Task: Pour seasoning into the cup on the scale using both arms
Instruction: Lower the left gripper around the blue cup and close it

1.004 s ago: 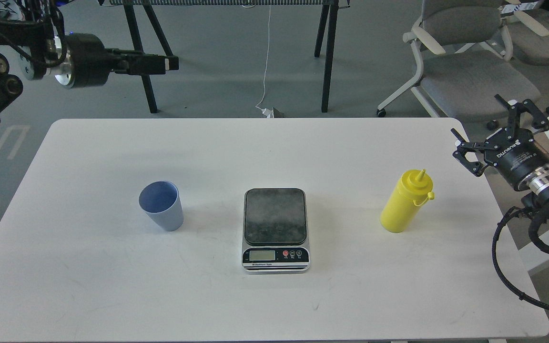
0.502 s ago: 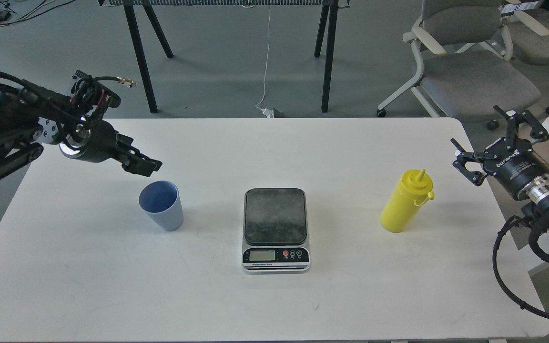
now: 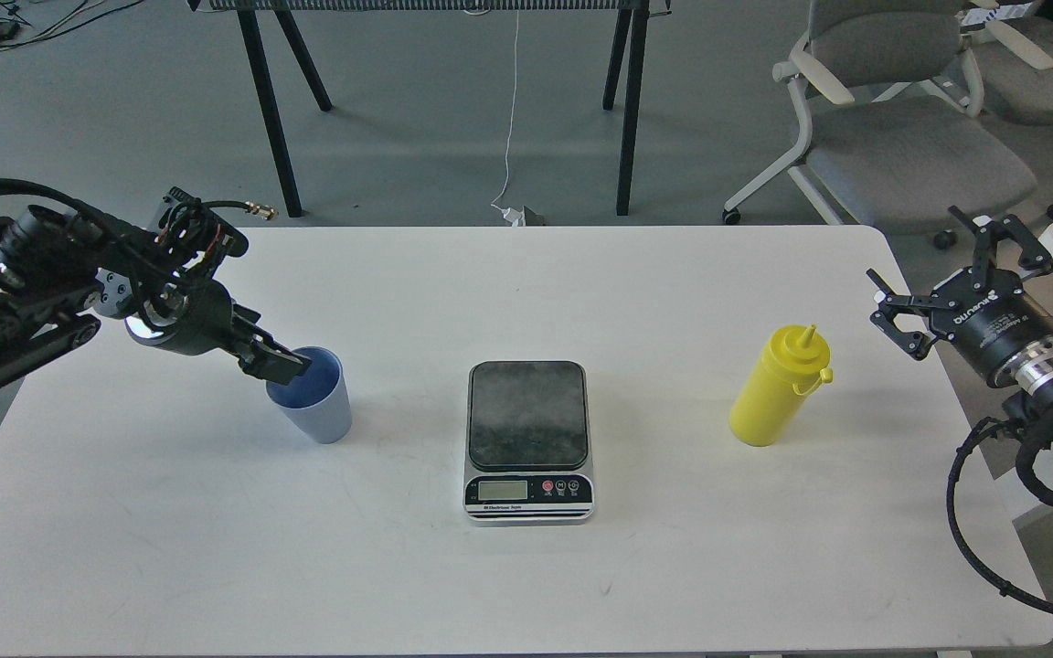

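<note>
A white table [image 3: 216, 548] fills the view, with grey floor and office chairs [image 3: 901, 137] beyond. The scale [image 3: 528, 439] sits at its centre. At the scale's 9 o'clock stands the cup [image 3: 312, 402], upright; the left gripper [image 3: 284, 364] overlaps the cup's rim at 10 o'clock, its fingers too dark to tell whether spread or closed. At the scale's 3 o'clock stands the seasoning [image 3: 778, 388]; the right gripper [image 3: 938, 274], fingers spread apart, hangs near its 2 o'clock, not touching.
</note>
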{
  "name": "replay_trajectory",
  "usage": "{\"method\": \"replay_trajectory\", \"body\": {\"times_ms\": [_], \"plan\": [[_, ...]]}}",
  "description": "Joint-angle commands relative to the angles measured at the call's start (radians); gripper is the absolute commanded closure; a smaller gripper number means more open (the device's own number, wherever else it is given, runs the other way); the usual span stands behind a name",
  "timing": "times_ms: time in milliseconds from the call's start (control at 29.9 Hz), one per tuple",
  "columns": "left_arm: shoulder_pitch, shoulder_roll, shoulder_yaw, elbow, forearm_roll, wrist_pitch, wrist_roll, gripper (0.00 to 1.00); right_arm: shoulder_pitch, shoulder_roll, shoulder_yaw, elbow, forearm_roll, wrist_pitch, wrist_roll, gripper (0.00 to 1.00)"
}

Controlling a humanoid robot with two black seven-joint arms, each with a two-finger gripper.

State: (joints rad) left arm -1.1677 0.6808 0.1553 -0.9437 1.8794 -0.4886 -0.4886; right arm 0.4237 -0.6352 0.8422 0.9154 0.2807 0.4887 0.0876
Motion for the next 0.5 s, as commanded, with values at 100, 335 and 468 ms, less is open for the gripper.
{"method": "replay_trajectory", "body": {"times_ms": [100,335,468], "plan": [[0.005,-0.043,-0.002,0.011,-0.009,0.0,0.0,0.03,0.0,0.0,0.0,-0.001,0.0,0.0,0.001,0.01],[0.022,-0.072,-0.002,0.043,-0.014,0.0,0.0,0.03,-0.01,0.0,0.002,0.0,0.0,0.0,0.001,0.01],[0.025,-0.083,0.0,0.066,-0.014,0.0,0.0,0.04,-0.01,0.0,0.003,0.0,0.0,0.0,0.001,0.01]]}}
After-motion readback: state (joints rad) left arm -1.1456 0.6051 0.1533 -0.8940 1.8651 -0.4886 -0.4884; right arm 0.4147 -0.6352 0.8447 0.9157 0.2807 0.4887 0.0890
